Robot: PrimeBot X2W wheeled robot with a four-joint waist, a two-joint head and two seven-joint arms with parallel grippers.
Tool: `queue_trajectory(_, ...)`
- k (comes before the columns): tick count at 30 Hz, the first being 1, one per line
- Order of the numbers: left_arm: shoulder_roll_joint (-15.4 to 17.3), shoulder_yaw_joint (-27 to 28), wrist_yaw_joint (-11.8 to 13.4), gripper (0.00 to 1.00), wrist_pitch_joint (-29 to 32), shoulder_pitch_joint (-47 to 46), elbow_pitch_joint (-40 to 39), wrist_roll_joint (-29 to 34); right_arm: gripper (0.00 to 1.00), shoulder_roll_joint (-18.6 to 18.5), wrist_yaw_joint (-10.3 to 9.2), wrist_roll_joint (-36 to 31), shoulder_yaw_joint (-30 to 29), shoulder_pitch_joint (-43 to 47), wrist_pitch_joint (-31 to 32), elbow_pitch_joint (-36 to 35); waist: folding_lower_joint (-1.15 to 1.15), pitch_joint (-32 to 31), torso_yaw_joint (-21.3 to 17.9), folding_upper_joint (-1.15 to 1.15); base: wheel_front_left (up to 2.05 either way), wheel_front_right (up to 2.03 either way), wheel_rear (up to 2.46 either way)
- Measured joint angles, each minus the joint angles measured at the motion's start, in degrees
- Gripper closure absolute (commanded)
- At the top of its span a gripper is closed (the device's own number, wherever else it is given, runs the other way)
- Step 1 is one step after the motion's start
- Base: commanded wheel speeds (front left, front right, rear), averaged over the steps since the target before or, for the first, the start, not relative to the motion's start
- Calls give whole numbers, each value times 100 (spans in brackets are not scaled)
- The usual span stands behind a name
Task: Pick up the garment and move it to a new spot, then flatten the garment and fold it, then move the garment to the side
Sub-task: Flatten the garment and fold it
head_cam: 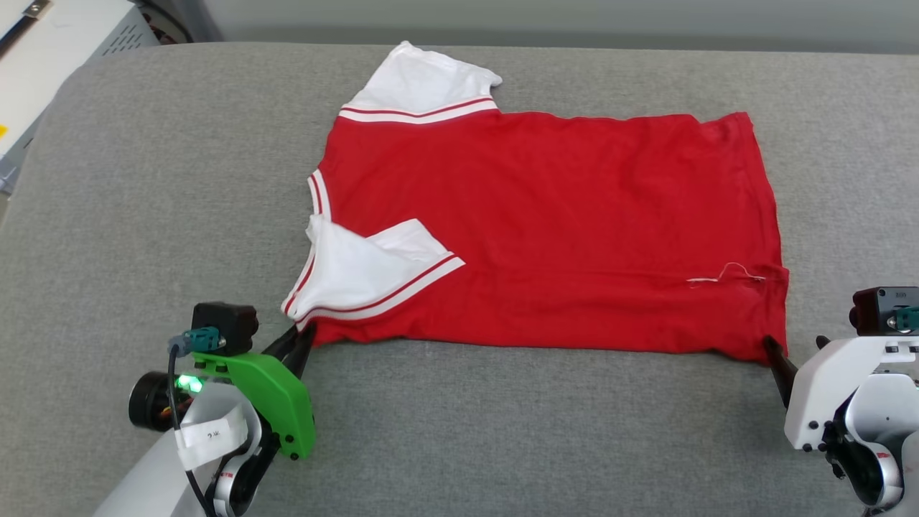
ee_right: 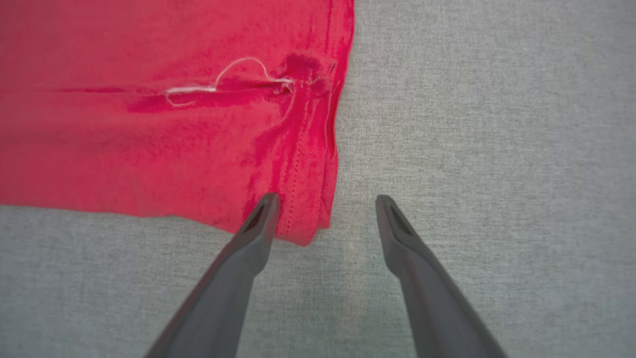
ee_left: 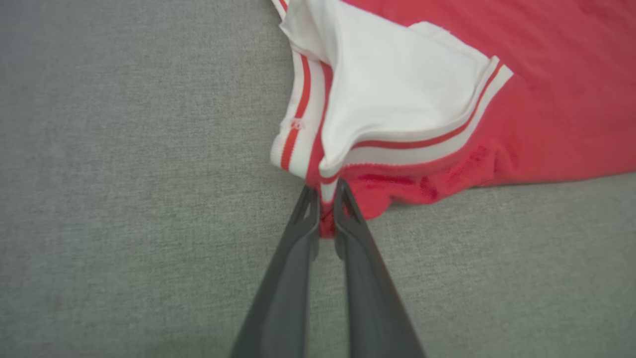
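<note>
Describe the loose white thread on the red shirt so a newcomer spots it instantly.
A red garment lies spread on the grey surface. Go to its hem corner by the right gripper; just inside it a thin white thread loops off a seam. Unlike the broad white sleeves at the opposite end, it is a single fine strand.

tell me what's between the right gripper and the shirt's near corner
Nothing: in the right wrist view the open right gripper straddles a corner of the garment, with bare grey surface beside it.
</note>
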Motion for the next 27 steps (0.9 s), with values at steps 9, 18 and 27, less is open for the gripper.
queue_trajectory(9,177,3,203,100,-45,14,-953,272,0,194,0,-386,-230,-292,48,610,0,44,224,0,0,0,0)
queue_trajectory(18,313,-40,269,100,108,48,-1194,298,100,296,0,-541,-298,-441,-8,979,0,122,218,0,0,0,0)
queue_trajectory(27,378,-103,327,100,259,250,-991,268,100,265,1,-438,-304,-464,-38,1033,0,-124,149,0,0,0,0)
